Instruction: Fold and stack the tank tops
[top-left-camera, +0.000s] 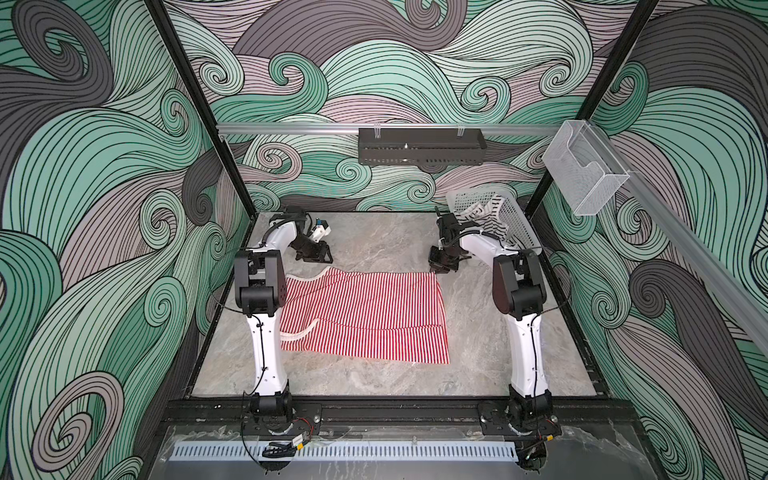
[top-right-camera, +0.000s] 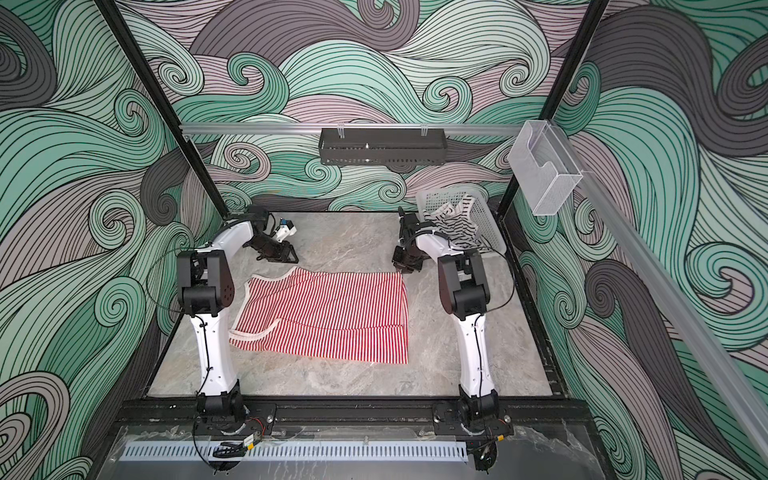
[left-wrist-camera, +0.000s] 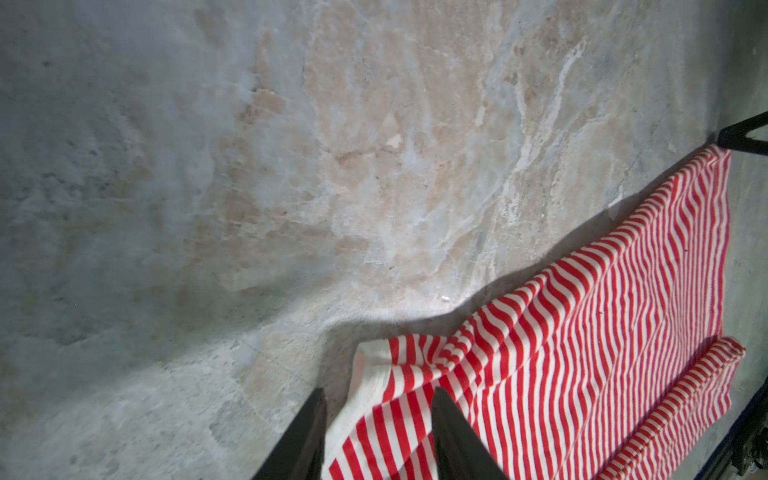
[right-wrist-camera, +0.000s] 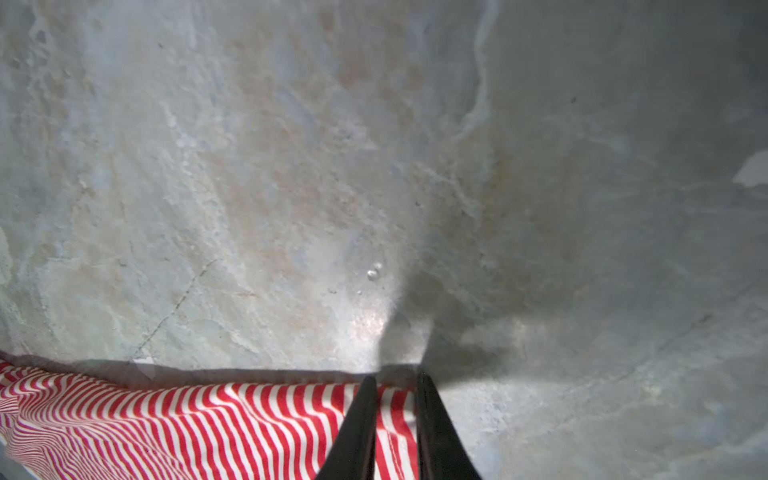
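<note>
Early days on this one, I reckon. The red-and-white tank top (top-left-camera: 361, 316) lay spread out in the middle of the table (top-left-camera: 374, 382), straps toward the left edge and hem toward the right. There was a crease along its near long side, so maybe one strip was already turned in, but it was nowhere near a finished fold. The black-striped tank top (top-left-camera: 482, 216) was crumpled in the white basket (top-left-camera: 517, 224) at the far right corner, untouched as far as I could see. So no stack, and nearly everything left to do.

Both arms reached in from the near edge, elbows up and wrists dipped down to the top's far edge. The left gripper (left-wrist-camera: 378, 392) was at the far strap corner, fingers partly apart with bunched cloth between them. The right gripper (right-wrist-camera: 395, 378) was at the far hem corner, fingers nearly together around the edge. I honestly couldn't tell whether either was actually pinching. My guess is they were setting up to fold the far edge over.
</note>
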